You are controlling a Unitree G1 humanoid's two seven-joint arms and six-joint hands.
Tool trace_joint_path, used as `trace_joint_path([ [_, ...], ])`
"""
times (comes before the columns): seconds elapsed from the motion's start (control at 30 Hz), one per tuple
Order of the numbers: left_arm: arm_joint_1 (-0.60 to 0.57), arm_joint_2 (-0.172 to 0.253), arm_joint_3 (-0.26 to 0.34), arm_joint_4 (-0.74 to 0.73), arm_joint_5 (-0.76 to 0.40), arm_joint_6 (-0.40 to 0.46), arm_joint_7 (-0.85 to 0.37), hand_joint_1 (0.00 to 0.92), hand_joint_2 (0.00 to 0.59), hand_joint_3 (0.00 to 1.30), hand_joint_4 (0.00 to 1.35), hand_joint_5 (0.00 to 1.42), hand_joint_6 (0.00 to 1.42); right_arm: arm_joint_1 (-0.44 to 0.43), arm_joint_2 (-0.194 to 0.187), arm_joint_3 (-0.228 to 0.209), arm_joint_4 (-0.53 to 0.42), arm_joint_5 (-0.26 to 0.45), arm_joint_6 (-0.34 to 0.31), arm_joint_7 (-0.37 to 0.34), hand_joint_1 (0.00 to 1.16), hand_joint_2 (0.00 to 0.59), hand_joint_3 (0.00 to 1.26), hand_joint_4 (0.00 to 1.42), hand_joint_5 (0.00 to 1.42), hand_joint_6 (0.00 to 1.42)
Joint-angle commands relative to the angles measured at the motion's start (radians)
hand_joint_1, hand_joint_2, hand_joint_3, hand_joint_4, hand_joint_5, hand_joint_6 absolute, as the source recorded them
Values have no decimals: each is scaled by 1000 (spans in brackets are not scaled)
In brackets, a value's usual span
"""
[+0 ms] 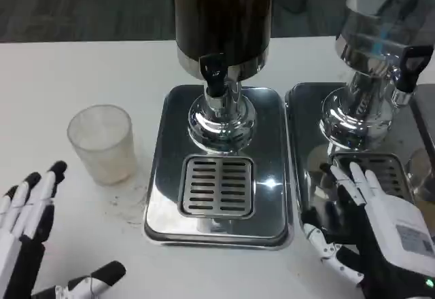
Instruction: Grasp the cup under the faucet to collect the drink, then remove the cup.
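1. Head view: the cup (100,143) stands upright on the table (68,75), mouth up, left of the tray (163,197) and not under the faucet (214,75).
2. The left hand (27,238) hovers near the cup, fingers spread, holding nothing.
3. The right hand (370,227) rests at the second tray (306,149), fingers apart, empty.
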Motion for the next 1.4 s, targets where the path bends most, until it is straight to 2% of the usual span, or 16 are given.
trace_joint_path([
  [0.03,-35,2,14,42,-37,-21,-9,0,31,0,0,0,4,-2,-2,-5,-10,9,-11,2,239,420,124,0,0,139],
  [0.57,-243,26,15,204,-148,-24,-144,0,1,0,0,37,49,-12,10,4,-27,16,-1,19,241,420,145,21,3,157],
  [0.93,-418,50,-9,425,-193,-59,-212,0,0,0,0,67,75,-10,48,17,-34,8,-1,6,241,420,165,51,24,174],
  [1.03,-461,47,-27,470,-196,-66,-218,0,0,0,0,80,88,-5,46,11,-27,20,-12,2,241,420,167,52,25,177],
  [1.13,-484,40,-41,484,-194,-64,-219,0,2,0,0,92,95,1,28,-1,-26,37,-27,9,241,420,173,54,26,190],
  [1.4,-568,50,-81,575,-212,-76,-264,5,0,0,0,106,110,-7,17,-9,-28,58,-39,10,241,420,180,64,46,195],
])
